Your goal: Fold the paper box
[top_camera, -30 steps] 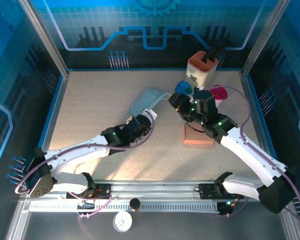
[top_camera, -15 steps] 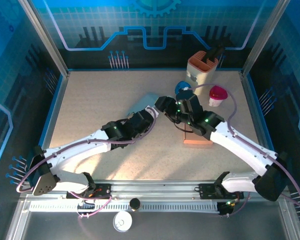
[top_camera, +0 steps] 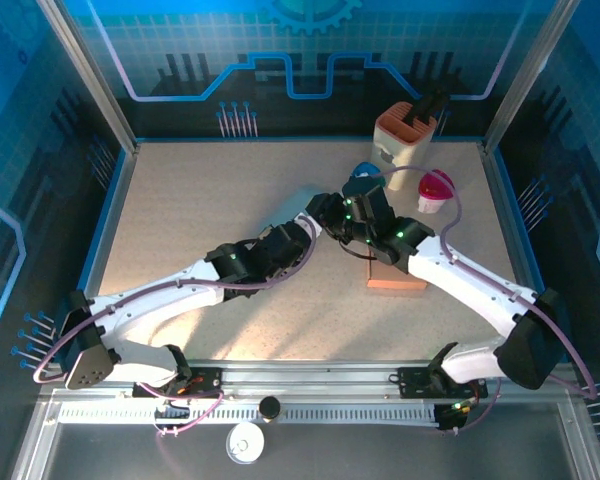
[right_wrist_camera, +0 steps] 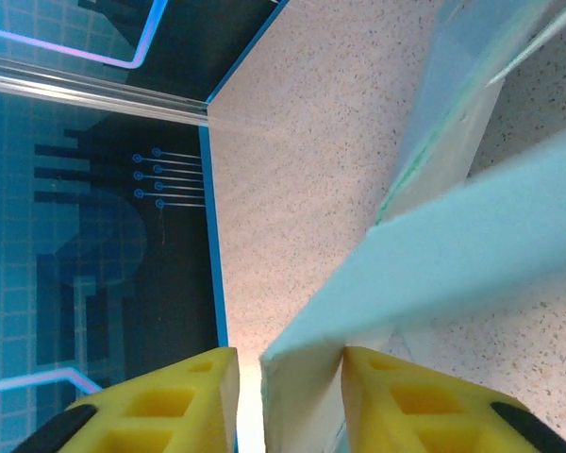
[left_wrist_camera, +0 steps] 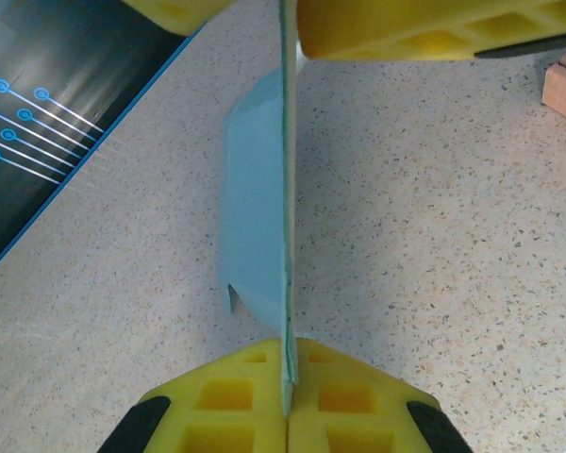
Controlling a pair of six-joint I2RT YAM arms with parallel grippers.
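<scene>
Seen from above, two white robot arms reach inward from the near edge of a speckled beige worktop [top_camera: 200, 200] and meet near its middle, inside blue wall panels printed with circuit-style lines. The paper box [left_wrist_camera: 259, 217], a flat pale-blue sheet, stands on edge between the two hands, its lower flap hanging above the worktop. The left hand [left_wrist_camera: 286, 396] is clamped on the near edge of the sheet, its yellow pads pressed together with the paper between them; its arm stretches low from the near left corner. The right hand [right_wrist_camera: 288, 377] straddles a flap at the far edge of the sheet. One yellow finger [right_wrist_camera: 424, 396] touches the paper and a thin bright gap remains at the other, so this hand is not yet clamped. A second ago the right hand hung further right, near the blue object [top_camera: 363, 176], and more of the sheet showed. Now it has swung left onto the paper, uncovering the pink cup [top_camera: 436, 188]. A wooden block [top_camera: 398, 284] lies under the right forearm. A beige holder [top_camera: 402, 145] stands at the far right.
</scene>
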